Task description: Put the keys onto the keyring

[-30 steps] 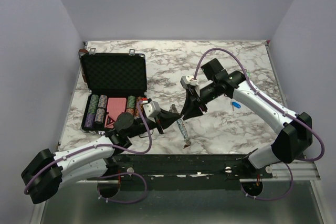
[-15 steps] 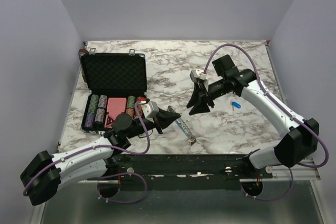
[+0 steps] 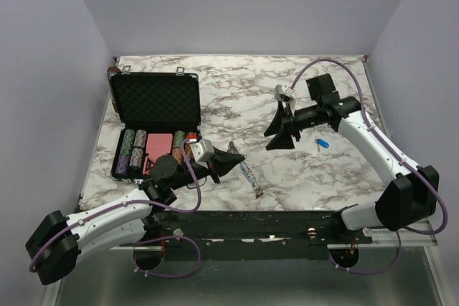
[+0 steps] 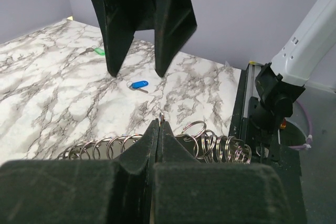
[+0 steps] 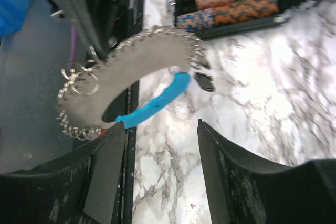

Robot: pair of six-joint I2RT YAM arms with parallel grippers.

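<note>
**Left gripper clamped on the keyring, right gripper spread and holding nothing**

In the top view the keys are mere specks. The blue key [image 3: 322,142] lies far right of the open black case [image 3: 154,102]. The green key [image 4: 98,51] shows clearly only in the left wrist view, beyond the blue key [image 4: 139,84]. The case's lower edge is partly covered by the left arm, and the poker chips [image 3: 136,150] in it show only as striped rolls.

The table [image 3: 237,91] is white marble with grey veins, closed in by 3 plain lavender walls [image 3: 237,5].

The left gripper [image 3: 231,157] is raised, just right of the case. Its jaws are pressed tight on one small ring of the keyring [image 4: 197,129]. The keyring [image 3: 249,175] trails from that grip toward the near edge and hangs above the marble.

The right gripper [image 3: 281,142] points mostly sideways above the table, well to the right of the case. Its 2 jaws are spread apart with nothing between them. Its wrist camera looks past them at the keyring [image 5: 152,61] and its light-blue section.
</note>
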